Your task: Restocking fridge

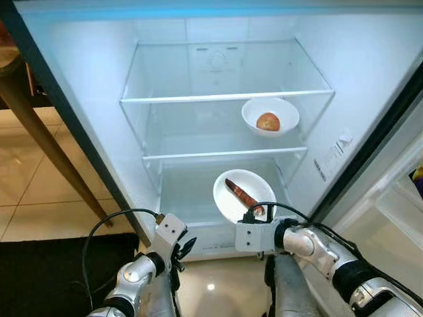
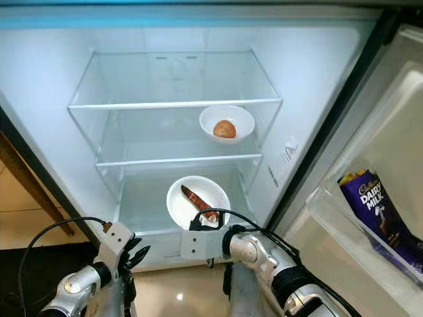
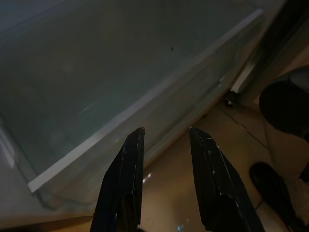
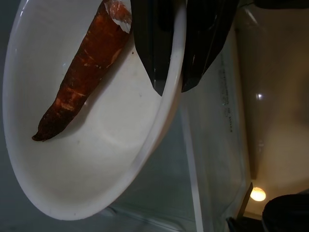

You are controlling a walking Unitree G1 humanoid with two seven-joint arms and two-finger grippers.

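A white bowl (image 1: 228, 198) holding a long reddish-brown root vegetable (image 1: 240, 193) hangs at the front of the fridge's lowest compartment. My right gripper (image 4: 169, 89) is shut on the bowl's near rim, one finger inside and one outside. On the glass shelf above stands a second white bowl (image 1: 281, 113) with a round orange-brown fruit (image 1: 268, 121). My left gripper (image 3: 166, 140) is open and holds nothing, low by the fridge's bottom edge above the tiled floor.
The top glass shelf (image 1: 225, 96) is bare. The fridge door (image 2: 390, 165) stands open at the right, with a purple chocolate bar (image 2: 380, 211) in its door bin. A wooden table leg (image 1: 46, 148) stands left of the fridge, and a dark mat (image 1: 46, 264) lies below it.
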